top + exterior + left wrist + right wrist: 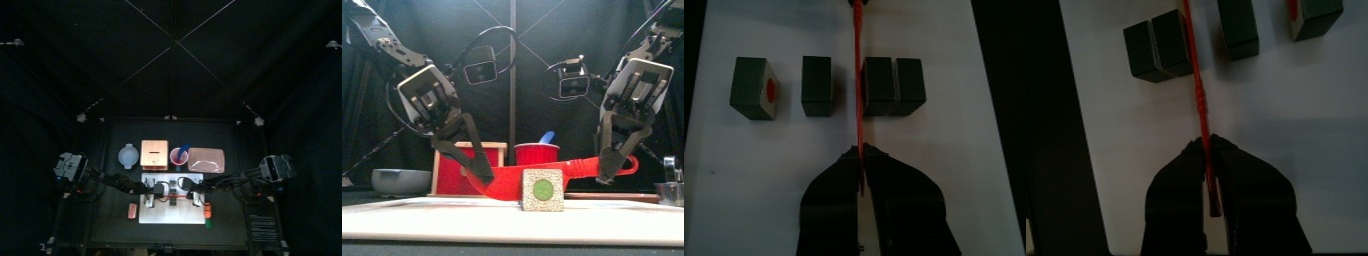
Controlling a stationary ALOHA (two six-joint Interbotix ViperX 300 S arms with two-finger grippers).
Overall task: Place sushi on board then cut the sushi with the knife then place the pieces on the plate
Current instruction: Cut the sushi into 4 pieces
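- The white board (174, 213) is lying at the table's front centre and is carrying the sushi, so the first step is reading as done.
- The pink tray (206, 159) is sitting behind the board toward the right. No piece is showing on it in the top view, so the plating step is standing wholly outstanding.
- The left gripper (858, 158) and the right gripper (1204, 150) are each clamping narrow on one end of the knife, sharing it across the board.
- The sushi roll (818, 85) is lying in four dark green blocks: two are standing apart and two are touching side by side.
- The red knife (858, 60) is running down the gap between the second block and the touching pair. Cutting is judged well advanced, with one seam possibly left.
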